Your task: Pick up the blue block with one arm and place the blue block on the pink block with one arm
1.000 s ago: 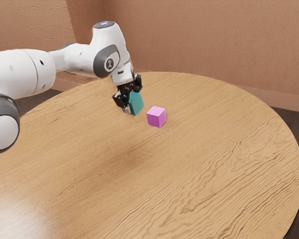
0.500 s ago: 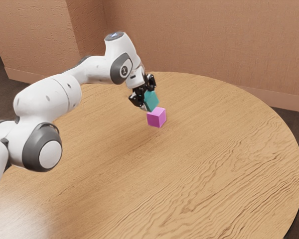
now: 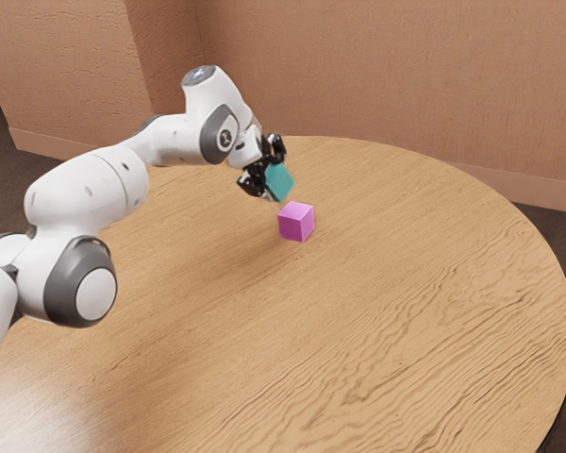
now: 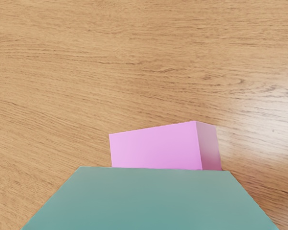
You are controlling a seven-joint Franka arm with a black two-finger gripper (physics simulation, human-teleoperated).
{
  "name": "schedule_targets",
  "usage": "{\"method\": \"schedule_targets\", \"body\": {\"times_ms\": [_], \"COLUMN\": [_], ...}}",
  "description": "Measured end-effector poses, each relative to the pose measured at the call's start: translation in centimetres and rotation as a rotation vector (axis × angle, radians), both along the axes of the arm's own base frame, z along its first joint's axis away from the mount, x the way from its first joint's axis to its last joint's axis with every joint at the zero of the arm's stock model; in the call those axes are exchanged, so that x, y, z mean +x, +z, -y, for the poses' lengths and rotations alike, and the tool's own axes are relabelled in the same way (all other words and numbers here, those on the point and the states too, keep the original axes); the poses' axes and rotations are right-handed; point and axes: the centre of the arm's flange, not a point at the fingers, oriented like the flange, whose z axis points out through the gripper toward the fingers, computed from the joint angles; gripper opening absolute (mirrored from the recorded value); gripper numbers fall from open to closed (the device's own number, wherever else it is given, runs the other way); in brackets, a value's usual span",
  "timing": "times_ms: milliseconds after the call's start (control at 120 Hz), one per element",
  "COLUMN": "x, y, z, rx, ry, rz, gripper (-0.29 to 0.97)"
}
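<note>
My black gripper is shut on a teal-blue block, which it holds tilted in the air above the round wooden table. A pink block rests on the tabletop just below the held block and a little toward the exterior view's right. In the wrist view the teal block looms close under my hand, and the pink block lies on the wood right beyond its edge, partly hidden by it.
My white arm reaches in from the exterior view's left, over the table's back part. Brown walls stand behind the table, and dark floor lies beyond its rim at the right.
My gripper has carried the teal block up and toward the exterior view's right, from just above the tabletop beside the pink block to a spot higher over it. The pink block has stayed put.
</note>
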Motion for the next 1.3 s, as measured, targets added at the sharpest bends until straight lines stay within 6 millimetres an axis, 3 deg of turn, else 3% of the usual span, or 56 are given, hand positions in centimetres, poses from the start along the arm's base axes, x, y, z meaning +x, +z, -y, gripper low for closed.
{"method": "schedule_targets", "body": {"times_ms": [292, 425, 625, 692, 767, 833, 933, 1025, 1075, 1117, 1183, 1300], "x": [0.4, 0.5, 0.6, 0.5, -0.3, -2.7, -9.6, -16.7, -20.2, -22.5, -24.8, -26.3], "y": [-2.0, -2.2, -2.0, -1.1, 2.9, 4.8, 8.1, 14.1, 18.7, 21.4, 22.9, 24.7], "z": [1.9, 2.0, 1.9, 1.9, 2.0, 2.4, 2.6, 1.1, 1.5, 2.5, 4.0, 5.4], "rx": [-0.024, -0.018, -0.007, -0.002, 0.004, 0.007, 0.013, 0.049, 0.084, 0.104, 0.126, 0.137], "ry": [-0.041, -0.057, -0.074, -0.080, -0.088, -0.094, -0.084, -0.034, -0.008, 0.014, 0.050, 0.132], "rz": [0.022, 0.034, 0.048, 0.061, 0.076, 0.018, -0.102, -0.175, -0.209, -0.246, -0.318, -0.391], "gripper": [0.31, 0.49, 0.61, 0.62, 0.64, 0.65, 0.66, 0.67, 0.67, 0.67, 0.67, 0.68]}}
